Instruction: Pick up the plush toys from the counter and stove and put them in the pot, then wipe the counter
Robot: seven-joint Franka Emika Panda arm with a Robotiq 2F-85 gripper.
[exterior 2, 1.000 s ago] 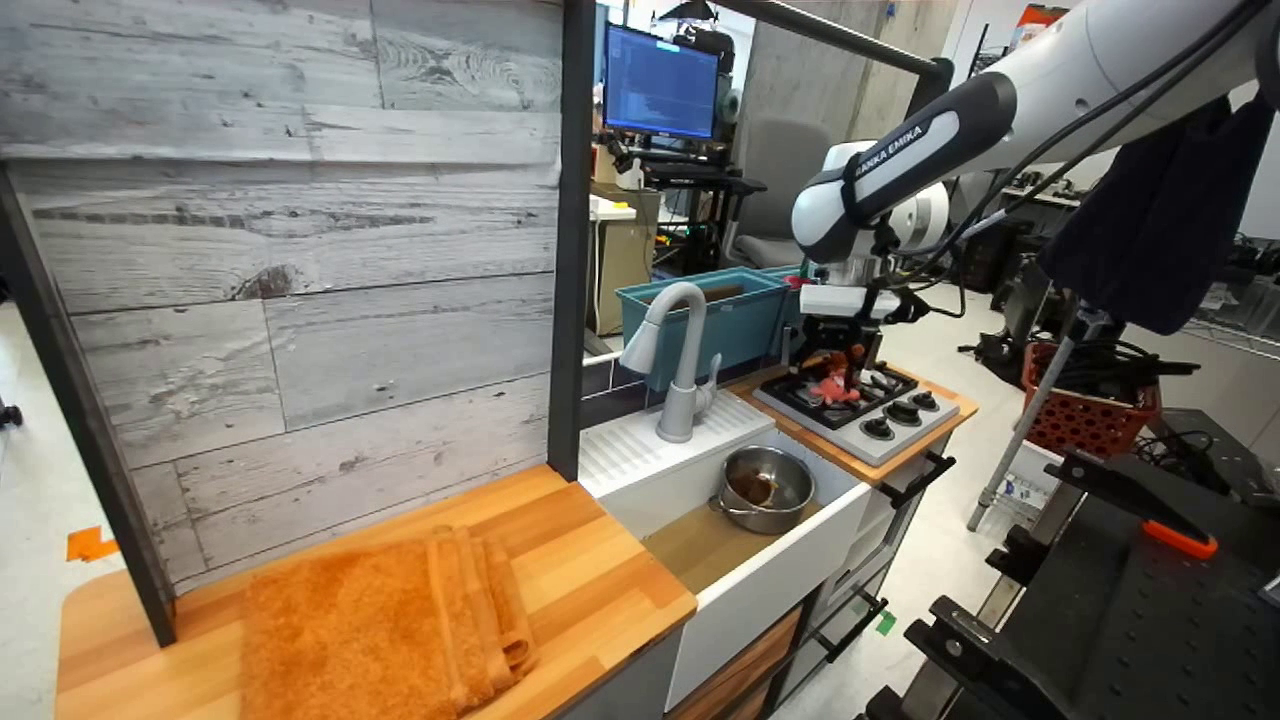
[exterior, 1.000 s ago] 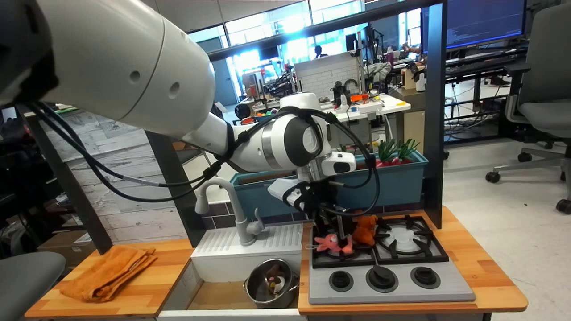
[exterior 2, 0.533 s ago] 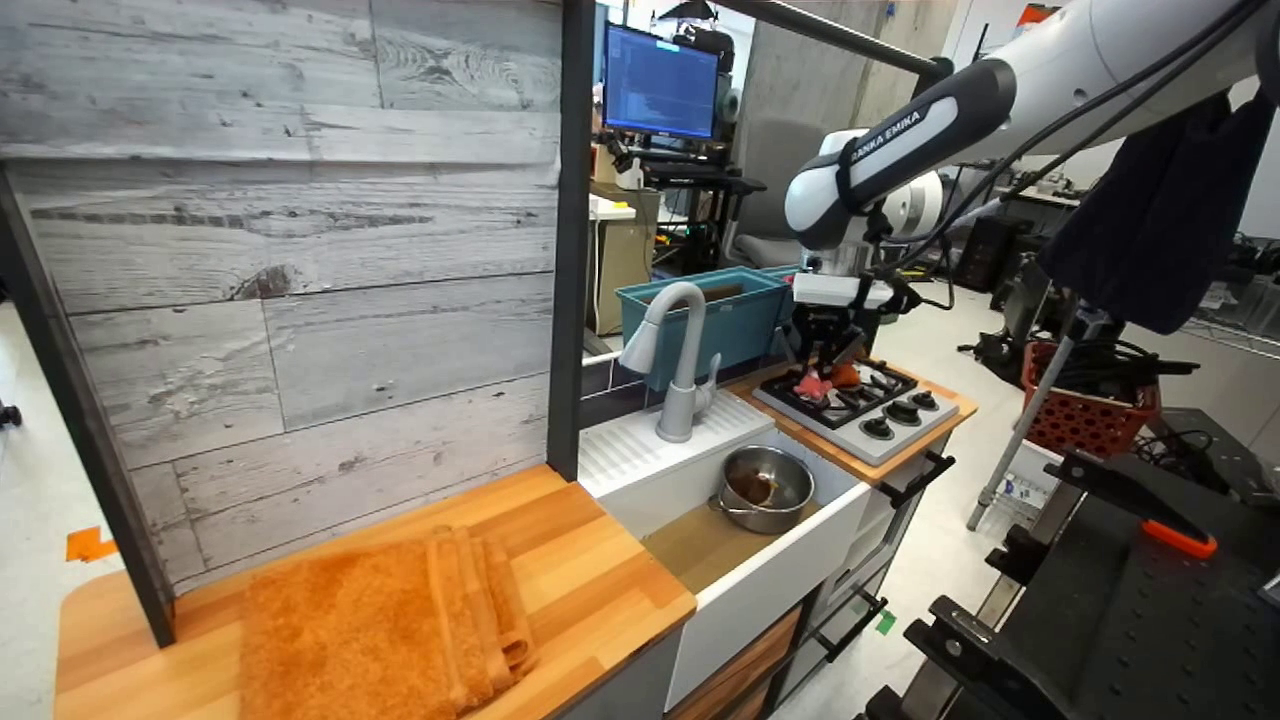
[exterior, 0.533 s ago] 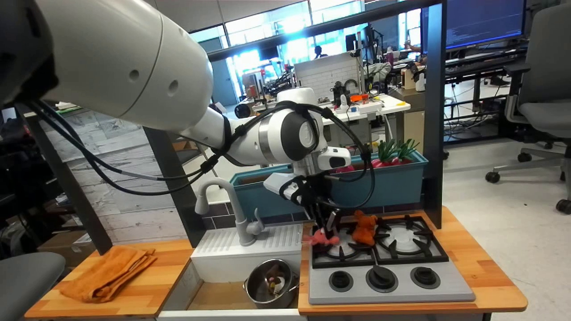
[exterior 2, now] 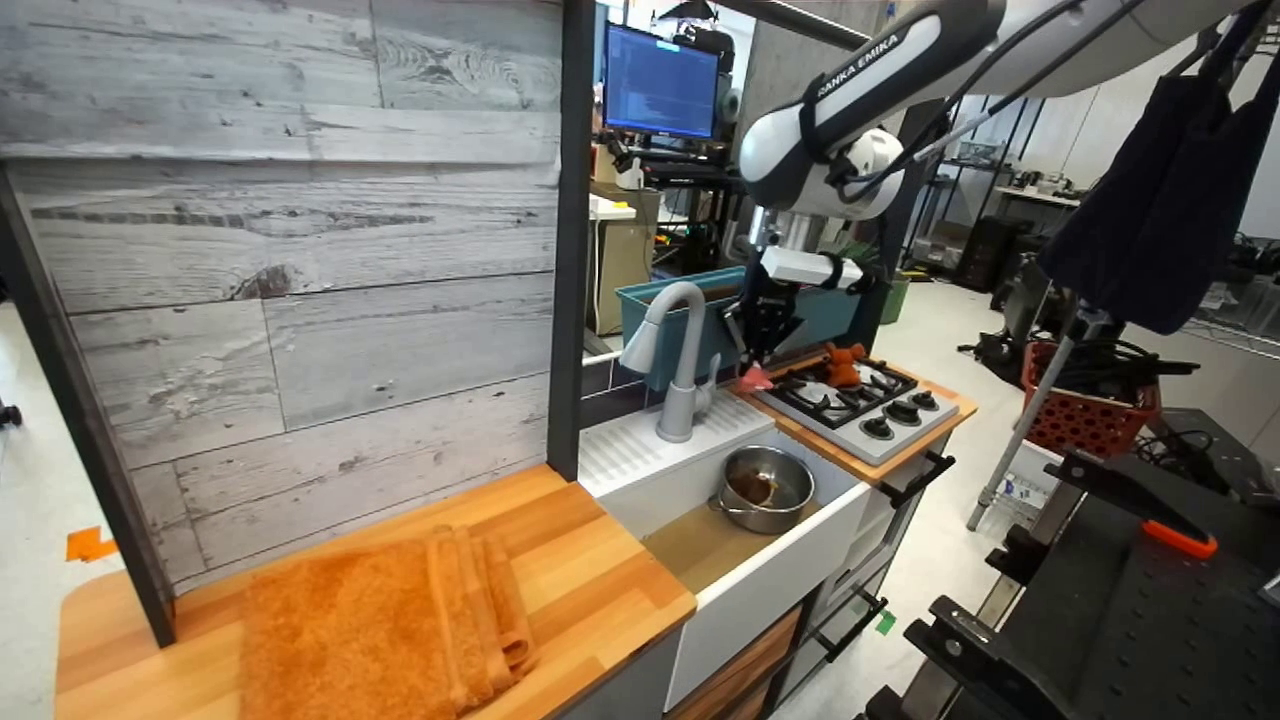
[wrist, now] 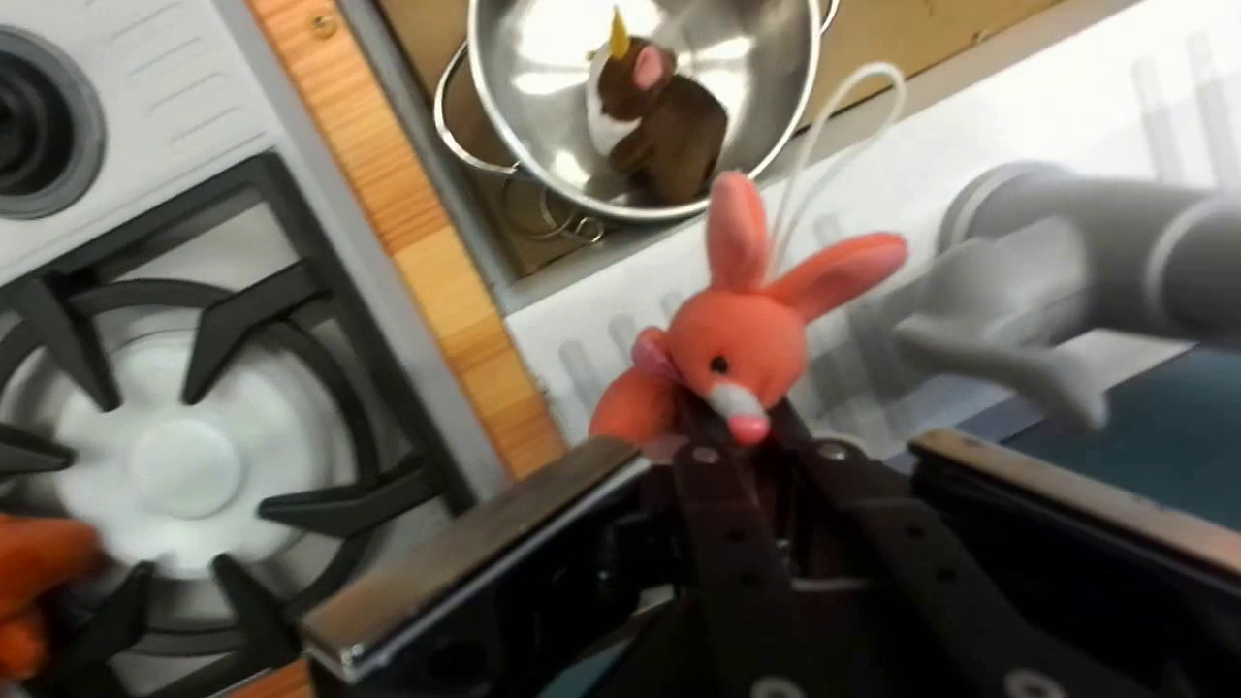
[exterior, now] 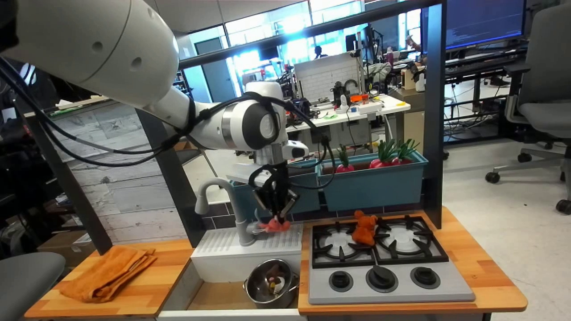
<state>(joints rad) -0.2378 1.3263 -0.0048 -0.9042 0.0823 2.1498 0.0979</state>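
Now the pink bunny (wrist: pixel 739 339) is up off the stove (exterior: pixel 359 276), pinched in my tool (exterior: pixel 279 218), so I guess the pot (exterior 2: pixel 775 519) comes next.

Premises appear to be a robotics laboratory. Evidence noted: a robot arm (exterior: pixel 151 84) over a kitchen mock-up (exterior: pixel 490 285) with sink (exterior: pixel 241 267) and stove (exterior: pixel 359 290); beyond it, a cluttered white workbench (exterior: pixel 390 105), a lit monitor (exterior: pixel 482 22) and a wheeled office chair (exterior: pixel 551 67).
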